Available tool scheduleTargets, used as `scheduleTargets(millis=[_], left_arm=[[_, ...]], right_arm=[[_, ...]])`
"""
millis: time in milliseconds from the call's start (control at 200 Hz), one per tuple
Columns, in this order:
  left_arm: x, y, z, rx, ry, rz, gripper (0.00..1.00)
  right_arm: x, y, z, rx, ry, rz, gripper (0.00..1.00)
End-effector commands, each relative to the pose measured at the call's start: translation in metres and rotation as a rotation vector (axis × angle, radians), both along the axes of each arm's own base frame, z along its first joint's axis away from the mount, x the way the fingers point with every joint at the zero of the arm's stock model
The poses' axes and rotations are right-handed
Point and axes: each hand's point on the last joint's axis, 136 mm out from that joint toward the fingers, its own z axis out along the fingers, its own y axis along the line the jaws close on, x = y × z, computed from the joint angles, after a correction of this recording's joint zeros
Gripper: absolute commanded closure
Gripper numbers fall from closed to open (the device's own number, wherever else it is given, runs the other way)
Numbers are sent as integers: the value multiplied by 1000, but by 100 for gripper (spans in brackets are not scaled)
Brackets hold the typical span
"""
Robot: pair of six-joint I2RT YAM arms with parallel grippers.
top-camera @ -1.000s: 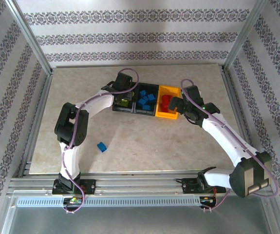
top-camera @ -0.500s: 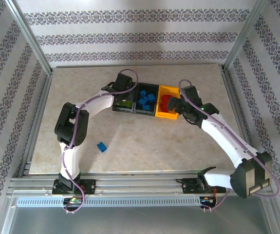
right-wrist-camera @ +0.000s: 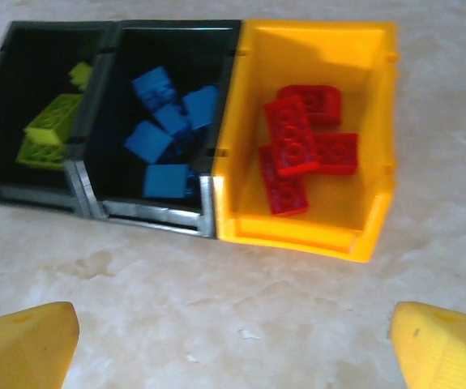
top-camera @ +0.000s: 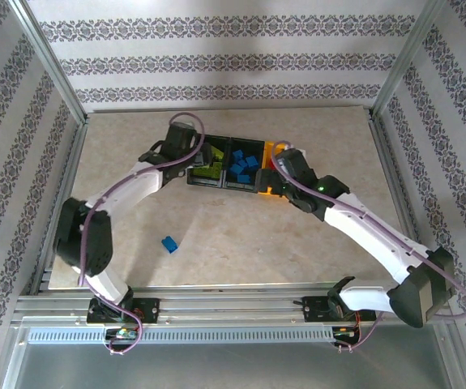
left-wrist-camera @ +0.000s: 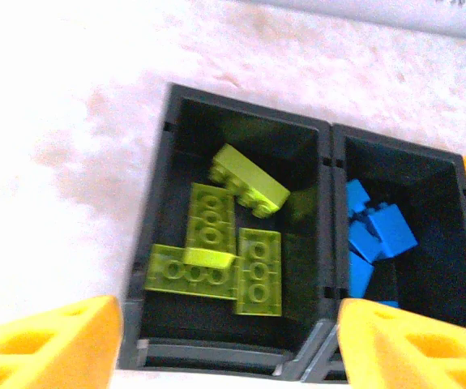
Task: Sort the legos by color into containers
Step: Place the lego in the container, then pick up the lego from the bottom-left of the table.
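Hovering above the left bin (left-wrist-camera: 153, 235), left gripper (left-wrist-camera: 231, 347) spread and empty, lime legos (left-wrist-camera: 257, 271) below, between its fingers (left-wrist-camera: 46, 344), right gripper (right-wrist-camera: 233, 344) likewise spread, short of the yellow bin (right-wrist-camera: 314, 36)

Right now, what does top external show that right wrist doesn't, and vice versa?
Top external: a loose small blue studded plastic brick on the marbled tabletop. Right wrist: red studded bricks inside the yellow-orange plastic bin. Both: blue bricks in the middle black plastic bin, lime green bricks in the left black bin.
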Motion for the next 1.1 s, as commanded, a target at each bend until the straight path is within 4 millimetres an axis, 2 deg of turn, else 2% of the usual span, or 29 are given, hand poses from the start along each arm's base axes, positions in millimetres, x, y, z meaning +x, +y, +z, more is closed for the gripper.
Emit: scheduleTargets(millis=[0, 105, 385, 585, 769, 864, 1094], left_arm=[[-10, 41, 0, -29, -9, 132, 18], [-26, 74, -1, -41, -11, 215, 0], [-66, 153, -19, -17, 30, 426, 0], [-86, 192, -41, -16, 90, 538, 0], [-99, 217, -59, -58, 119, 631, 0], [-103, 226, -67, -96, 128, 662, 0], [-113, 239, -76, -140, 129, 716, 0]], right_arm=[[1, 29, 8, -34, -40, 75, 2], [-7, 66, 2, -52, -22, 174, 2], [-33, 169, -31, -64, 91, 438, 2], [-58, 230, -58, -94, 174, 605, 2], [-76, 263, -82, -142, 239, 702, 2], [-85, 277, -87, -149, 256, 749, 4], [-102, 298, -112, -206, 315, 837, 9]])
